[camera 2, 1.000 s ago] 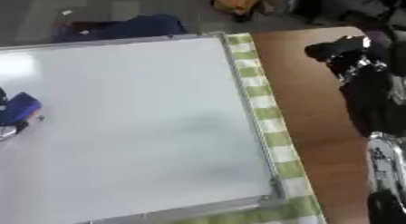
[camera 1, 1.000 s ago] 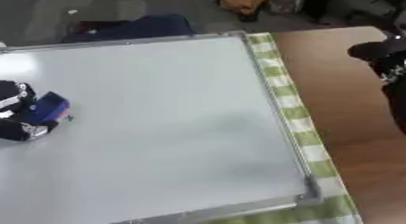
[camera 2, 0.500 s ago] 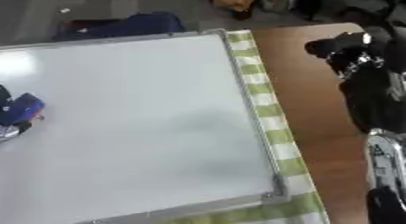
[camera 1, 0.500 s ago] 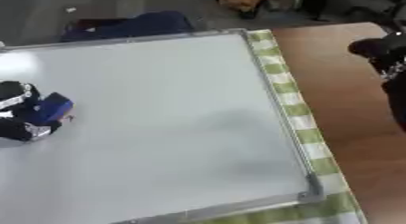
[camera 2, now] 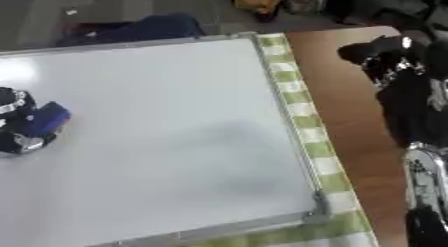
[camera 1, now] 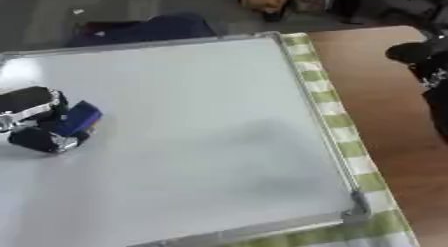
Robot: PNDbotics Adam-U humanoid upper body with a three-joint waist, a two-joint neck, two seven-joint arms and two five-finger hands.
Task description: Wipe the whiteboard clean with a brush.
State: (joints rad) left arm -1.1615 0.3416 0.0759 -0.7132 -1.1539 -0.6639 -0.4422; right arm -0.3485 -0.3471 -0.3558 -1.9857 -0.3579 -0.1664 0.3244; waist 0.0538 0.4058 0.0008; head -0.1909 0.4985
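Observation:
A large whiteboard (camera 1: 192, 141) with a silver frame fills most of the table. Faint grey smears show near its right middle. At the board's left edge my left hand (camera 1: 33, 120) is curled round a blue brush (camera 1: 79, 119), which rests on the board surface. My right hand (camera 2: 385, 53) hangs over the brown table to the right of the board, off the board, with its fingers curled and nothing seen in it.
A green and white checked cloth (camera 1: 337, 121) lies under the board along its right side. Bare brown tabletop (camera 1: 376, 86) lies beyond it. A dark blue thing (camera 1: 144, 28) and a yellow-brown thing (camera 1: 267, 1) lie on the floor past the far edge.
My left hand with the blue brush has moved a little to the right across the board. The right hand has barely moved.

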